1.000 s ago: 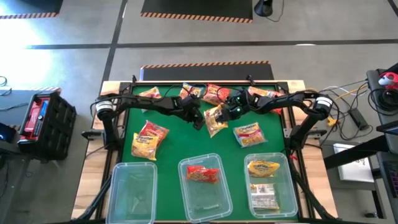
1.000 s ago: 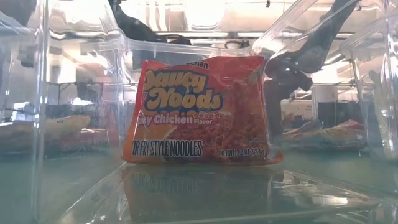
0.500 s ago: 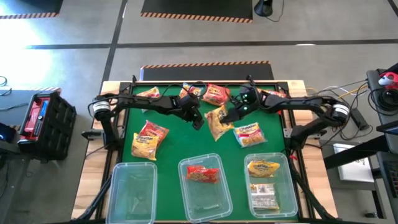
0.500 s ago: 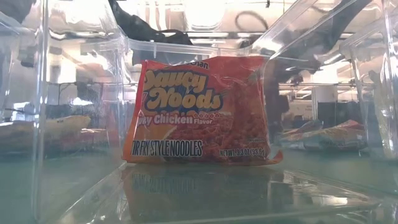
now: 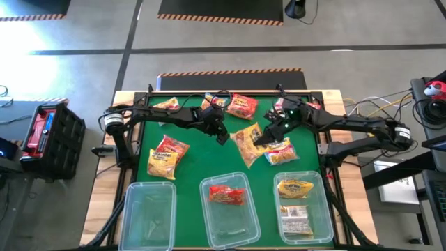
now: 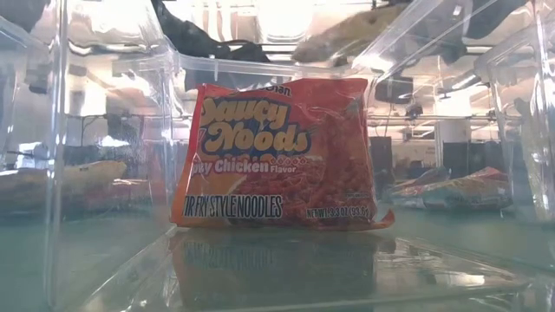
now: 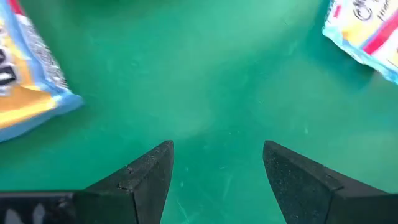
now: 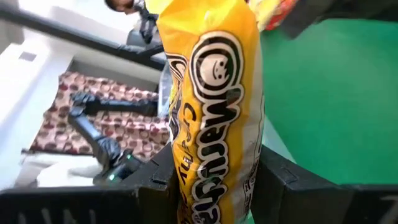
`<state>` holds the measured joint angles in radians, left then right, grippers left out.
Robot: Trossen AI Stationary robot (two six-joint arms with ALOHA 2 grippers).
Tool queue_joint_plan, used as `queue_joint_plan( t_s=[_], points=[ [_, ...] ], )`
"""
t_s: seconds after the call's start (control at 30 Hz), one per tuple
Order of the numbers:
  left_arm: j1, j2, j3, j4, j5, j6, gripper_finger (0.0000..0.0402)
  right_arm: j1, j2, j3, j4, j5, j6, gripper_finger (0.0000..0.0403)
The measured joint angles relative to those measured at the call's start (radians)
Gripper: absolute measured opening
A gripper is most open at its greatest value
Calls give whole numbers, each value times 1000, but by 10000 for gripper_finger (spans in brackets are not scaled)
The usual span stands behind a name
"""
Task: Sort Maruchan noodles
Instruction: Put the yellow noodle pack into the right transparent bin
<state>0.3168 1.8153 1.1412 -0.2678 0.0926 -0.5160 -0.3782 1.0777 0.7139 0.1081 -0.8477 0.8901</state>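
Observation:
My right gripper (image 5: 265,137) is shut on a yellow Maruchan packet (image 5: 247,145) above the middle of the green mat (image 5: 202,157); the packet fills the right wrist view (image 8: 214,106). My left gripper (image 5: 221,134) is open and empty over bare mat (image 7: 211,93). Loose packets lie flat on the mat: one yellow at the left (image 5: 167,155), one right of centre (image 5: 280,150), four along the far edge (image 5: 167,104) (image 5: 209,103) (image 5: 242,105). A red packet (image 5: 226,195) stands in the middle bin (image 6: 286,156). My right gripper pinches the yellow packet between its two fingers (image 8: 283,183), at the packet's end nearest the wrist (image 8: 214,186). The packet sticks out forward past the fingers, bowed between them. It is lifted clear of the mat.
Three clear bins stand along the near edge: the left one (image 5: 148,213) holds nothing, the middle one (image 5: 244,219) holds the red packet, and the right one (image 5: 317,209) holds two packets (image 5: 296,187) (image 5: 296,217). A black crate (image 5: 45,132) stands left of the table.
My right gripper has carried the yellow packet up off the mat and a little toward the table's near and right edges. In the low view the arm has risen toward the top of the picture. My left gripper has kept still.

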Motion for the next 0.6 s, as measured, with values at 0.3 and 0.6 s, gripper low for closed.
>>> queue_joint_plan(
  t_s=[0.3, 0.6],
  points=[
    [0, 0, 0, 108, -29, -132, 231, 82, 8, 0, 233, 11, -53, 116],
    [-9, 0, 5, 131, -29, -232, 231, 273, 7, 0, 246, -60, 64, 116]
  ],
)
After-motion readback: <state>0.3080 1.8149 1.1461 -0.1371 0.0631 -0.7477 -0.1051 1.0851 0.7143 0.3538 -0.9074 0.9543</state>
